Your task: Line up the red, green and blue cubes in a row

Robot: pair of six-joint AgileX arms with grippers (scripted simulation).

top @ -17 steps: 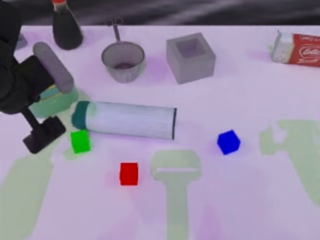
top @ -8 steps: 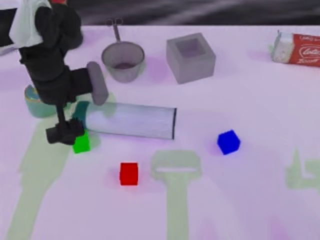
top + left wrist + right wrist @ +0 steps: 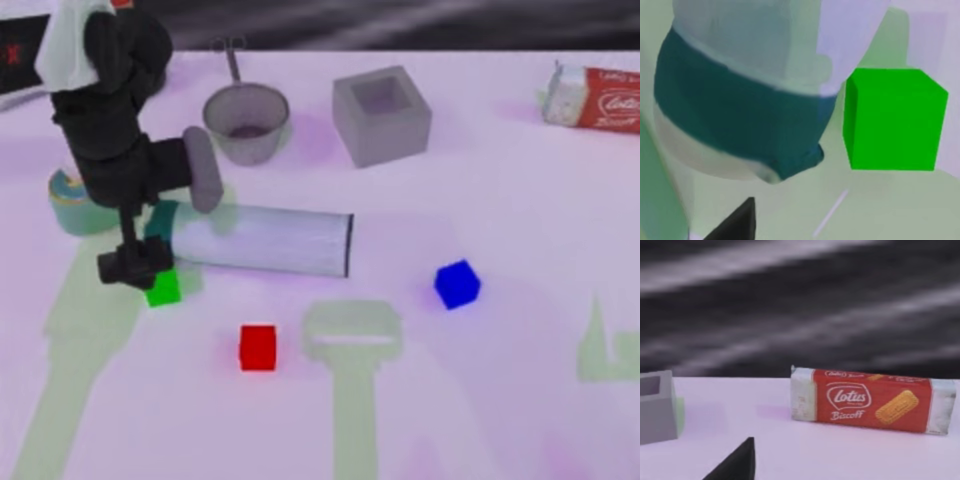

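- My left gripper (image 3: 137,266) hangs over the left part of the table (image 3: 520,180), directly above the green cube (image 3: 163,289) and covering its far edge in the top view.
- I cannot tell whether its fingers are spread or pressed together; only one dark fingertip (image 3: 735,222) shows in the left wrist view, and it is clear of the cube.
- The green cube sits on the table just beside the teal-capped end of a white bottle (image 3: 255,240) that lies on its side.
- The red cube (image 3: 257,347) is nearer the front edge, to the right of the green one and apart from it.
- The blue cube (image 3: 457,284) is well apart from both, right of the table's middle.
- Toward the back edge stand a metal strainer (image 3: 246,122) and a grey hollow block (image 3: 381,114); a red biscuit packet (image 3: 872,400) lies at the back right corner.
- My right arm is out of the top view; its wrist camera faces the biscuit packet.
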